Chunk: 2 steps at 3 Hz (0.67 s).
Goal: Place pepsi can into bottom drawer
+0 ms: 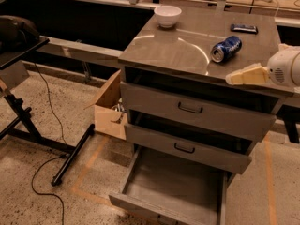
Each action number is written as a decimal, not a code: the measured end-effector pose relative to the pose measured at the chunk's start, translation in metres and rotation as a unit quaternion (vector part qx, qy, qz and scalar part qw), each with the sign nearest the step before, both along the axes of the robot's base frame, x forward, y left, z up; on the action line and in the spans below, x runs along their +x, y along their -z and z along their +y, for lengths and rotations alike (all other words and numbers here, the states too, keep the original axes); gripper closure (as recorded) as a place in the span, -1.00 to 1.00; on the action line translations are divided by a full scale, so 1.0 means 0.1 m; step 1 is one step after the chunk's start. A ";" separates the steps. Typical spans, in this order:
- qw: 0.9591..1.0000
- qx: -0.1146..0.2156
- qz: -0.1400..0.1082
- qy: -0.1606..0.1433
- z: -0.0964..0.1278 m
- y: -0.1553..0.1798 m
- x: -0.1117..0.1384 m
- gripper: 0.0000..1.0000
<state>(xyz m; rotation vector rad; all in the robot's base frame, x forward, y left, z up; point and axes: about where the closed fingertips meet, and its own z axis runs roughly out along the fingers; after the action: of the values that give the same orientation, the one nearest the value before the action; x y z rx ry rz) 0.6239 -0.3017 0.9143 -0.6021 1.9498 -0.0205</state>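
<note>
The pepsi can (226,48) lies on its side on the grey cabinet top (183,50), toward its right side. The bottom drawer (176,187) is pulled far out and shows a bare grey floor. My gripper (236,78) comes in from the right edge, cream fingers pointing left. It hovers over the cabinet's front right edge, a little in front of and to the right of the can, apart from it. It holds nothing.
A white bowl (167,16) stands at the top's back left, a flat dark phone-like object (244,28) at back right. The two upper drawers (197,114) stand slightly out. An open cardboard box (109,108) and a black stand (28,125) with cables are on the floor at left.
</note>
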 end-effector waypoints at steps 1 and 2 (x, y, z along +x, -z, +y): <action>0.998 0.042 -0.018 0.037 -0.10 0.07 0.23 -1.00; 0.993 0.102 -0.035 0.044 -0.07 0.16 0.41 -1.00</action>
<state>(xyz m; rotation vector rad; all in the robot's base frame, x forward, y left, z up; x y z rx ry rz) 0.6652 -0.3086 0.8983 -0.3760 1.8816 0.0998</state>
